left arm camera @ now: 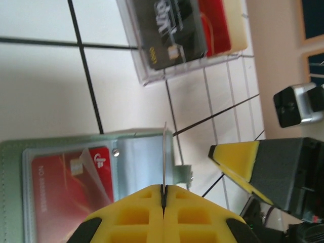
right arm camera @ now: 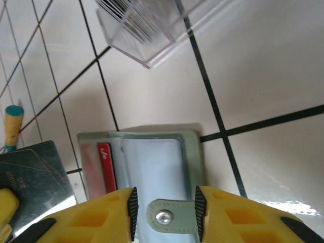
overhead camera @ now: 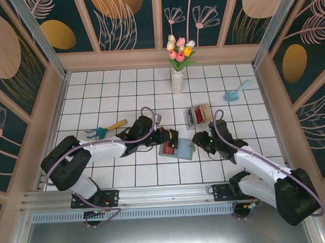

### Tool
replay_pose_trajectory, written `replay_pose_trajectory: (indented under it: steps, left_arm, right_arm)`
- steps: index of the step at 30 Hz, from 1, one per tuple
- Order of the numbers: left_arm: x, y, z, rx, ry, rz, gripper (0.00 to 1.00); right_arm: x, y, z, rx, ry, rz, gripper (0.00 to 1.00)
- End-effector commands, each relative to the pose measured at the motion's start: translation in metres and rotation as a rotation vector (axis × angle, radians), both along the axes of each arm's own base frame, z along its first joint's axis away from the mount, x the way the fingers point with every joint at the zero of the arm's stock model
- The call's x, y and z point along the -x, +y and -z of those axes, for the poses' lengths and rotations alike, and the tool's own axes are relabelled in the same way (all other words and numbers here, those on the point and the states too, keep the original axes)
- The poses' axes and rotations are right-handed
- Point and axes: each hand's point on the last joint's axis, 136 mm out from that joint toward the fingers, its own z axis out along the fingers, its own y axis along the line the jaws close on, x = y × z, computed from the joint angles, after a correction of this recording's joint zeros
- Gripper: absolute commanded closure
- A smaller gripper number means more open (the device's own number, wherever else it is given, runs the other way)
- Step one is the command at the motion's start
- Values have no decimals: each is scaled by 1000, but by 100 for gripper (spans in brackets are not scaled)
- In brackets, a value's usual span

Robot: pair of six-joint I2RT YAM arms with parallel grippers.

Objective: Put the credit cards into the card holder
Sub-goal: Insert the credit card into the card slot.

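One red card (left arm camera: 66,187) is in the card holder (right arm camera: 152,162), mid-table. My left gripper (left arm camera: 163,195) is clamped on a dark card (left arm camera: 165,149) just above it, right gripper (right arm camera: 164,202) apart astride the tab (right arm camera: 169,216). More cards (left arm camera: 172,30) left in the clear box (left arm camera: 152,76).

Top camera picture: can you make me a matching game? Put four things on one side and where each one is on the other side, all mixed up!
Things:
1. vase of flowers
2. blue scoop
3. little rake
4. card holder

Places:
A. lying open at the front, in the middle
B. far back on the right, near the wall
C. on the left side of the table
D. standing upright at the back, in the middle

Right pairs: 1-D, 2-B, 3-C, 4-A.
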Motion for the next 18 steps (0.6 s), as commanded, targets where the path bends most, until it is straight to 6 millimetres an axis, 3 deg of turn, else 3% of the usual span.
replay_pose_trajectory:
  steps: [1,18]
  left_arm:
    - [-1,-5,9,-27,-25,16,100]
    - [10,-13,39,-1,52,23,100]
  right_arm:
    - [0,1,0,-5,-23,-5,62]
    - [8,2,21,3,27,-16,63]
